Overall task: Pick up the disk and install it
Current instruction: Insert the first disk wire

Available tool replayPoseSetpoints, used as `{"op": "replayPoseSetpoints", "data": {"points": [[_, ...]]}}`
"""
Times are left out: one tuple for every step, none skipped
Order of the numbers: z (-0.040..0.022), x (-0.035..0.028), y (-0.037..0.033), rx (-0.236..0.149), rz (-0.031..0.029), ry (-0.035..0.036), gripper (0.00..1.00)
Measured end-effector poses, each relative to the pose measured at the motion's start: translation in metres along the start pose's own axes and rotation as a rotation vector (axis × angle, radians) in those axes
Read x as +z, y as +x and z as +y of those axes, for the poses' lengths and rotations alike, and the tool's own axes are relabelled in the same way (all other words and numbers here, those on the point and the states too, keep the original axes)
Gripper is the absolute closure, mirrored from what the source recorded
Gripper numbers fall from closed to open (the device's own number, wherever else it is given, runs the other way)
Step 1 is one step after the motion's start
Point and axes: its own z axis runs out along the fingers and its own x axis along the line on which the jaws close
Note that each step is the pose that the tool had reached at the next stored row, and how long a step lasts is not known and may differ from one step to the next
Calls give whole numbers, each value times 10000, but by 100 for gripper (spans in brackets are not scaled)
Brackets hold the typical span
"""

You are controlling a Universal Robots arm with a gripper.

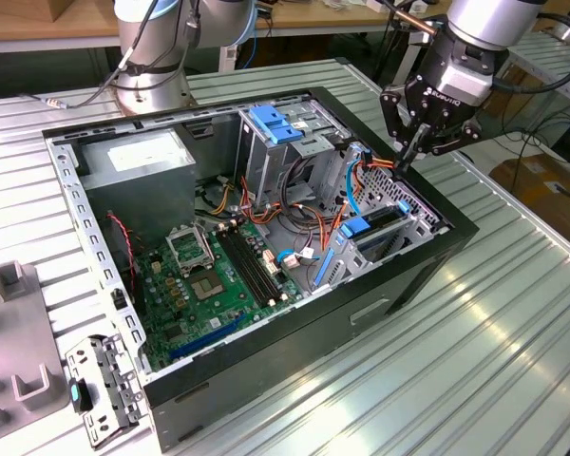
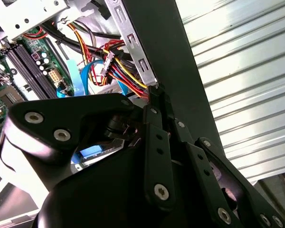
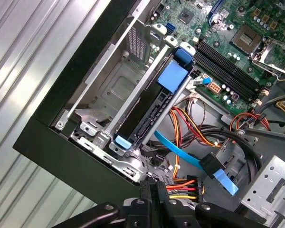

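The disk (image 1: 375, 228), a dark flat drive in bright blue rails, sits on edge inside the low metal bay at the corner of the open computer case on the exterior view's right. In the first wrist view the disk (image 3: 149, 111) lies lengthwise in that bay, blue tabs at both ends. My gripper (image 1: 406, 160) hangs just above and behind the bay, over the bundle of coloured power cables. Its fingers are shut on the connector end of the coloured power wires, as the gripper (image 3: 151, 186) and the gripper (image 2: 155, 92) appear in both wrist views.
A tall grey cage with a blue latch plate (image 1: 271, 123) stands mid-case. A light-blue cable (image 3: 190, 159) and coloured wires (image 3: 185, 187) run beside the fingertips. The motherboard (image 1: 209, 275) fills the case floor. A loose bracket (image 1: 100, 385) lies on the ribbed table.
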Motion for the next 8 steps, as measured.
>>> {"op": "replayPoseSetpoints", "data": {"points": [[0,0,0,0,0,0,84],[0,0,0,0,0,0,84],[0,0,0,1,0,0,84],[0,0,0,1,0,0,84],[0,0,0,3,0,0,84],[1,0,0,14,0,0,84],[2,0,-1,30,0,1,84],[4,0,-3,65,1,1,84]]}}
